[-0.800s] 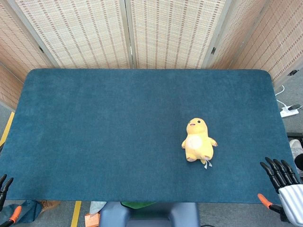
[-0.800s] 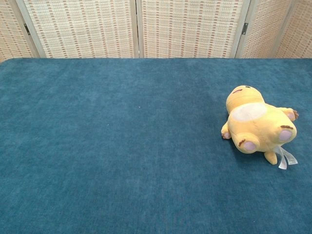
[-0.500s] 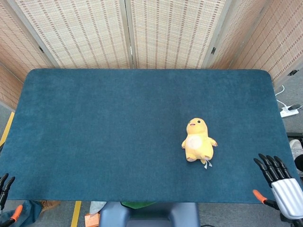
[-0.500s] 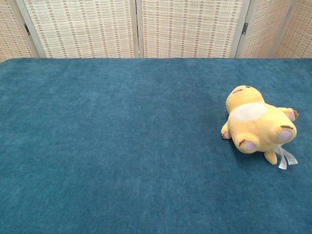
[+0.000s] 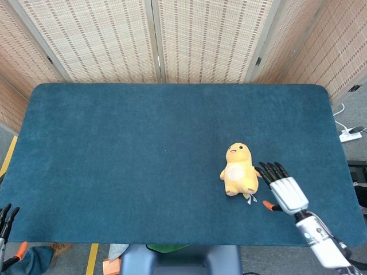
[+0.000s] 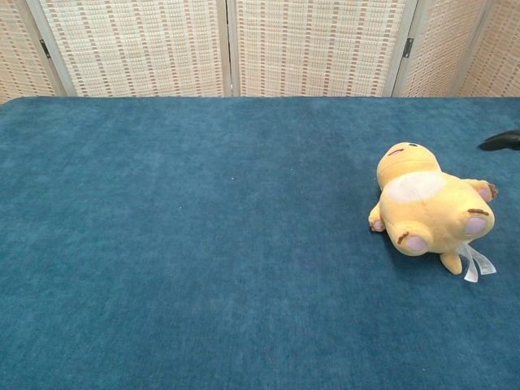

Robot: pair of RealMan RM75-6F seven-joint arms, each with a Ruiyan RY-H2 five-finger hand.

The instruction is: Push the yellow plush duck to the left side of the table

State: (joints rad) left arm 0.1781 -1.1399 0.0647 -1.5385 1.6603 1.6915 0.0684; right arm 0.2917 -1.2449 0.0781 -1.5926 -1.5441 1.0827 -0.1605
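The yellow plush duck (image 5: 239,172) lies on its back right of the table's middle, its head pointing to the far side; the chest view shows the duck (image 6: 426,210) at the right edge. My right hand (image 5: 281,187) hovers just to the duck's right with its dark fingers spread flat and nothing in it; whether it touches the duck is unclear. In the chest view only the tip of that right hand (image 6: 500,140) pokes in at the right edge. My left hand (image 5: 6,219) shows as dark fingertips off the table's near left corner, holding nothing.
The blue felt table (image 5: 126,160) stretches wide to the duck's left. Woven folding screens (image 5: 195,40) stand behind the far edge. A white power strip (image 5: 350,135) lies on the floor past the right edge.
My right hand has swung in from beyond the near right corner to over the table beside the duck. The duck and my left hand stay where they were.
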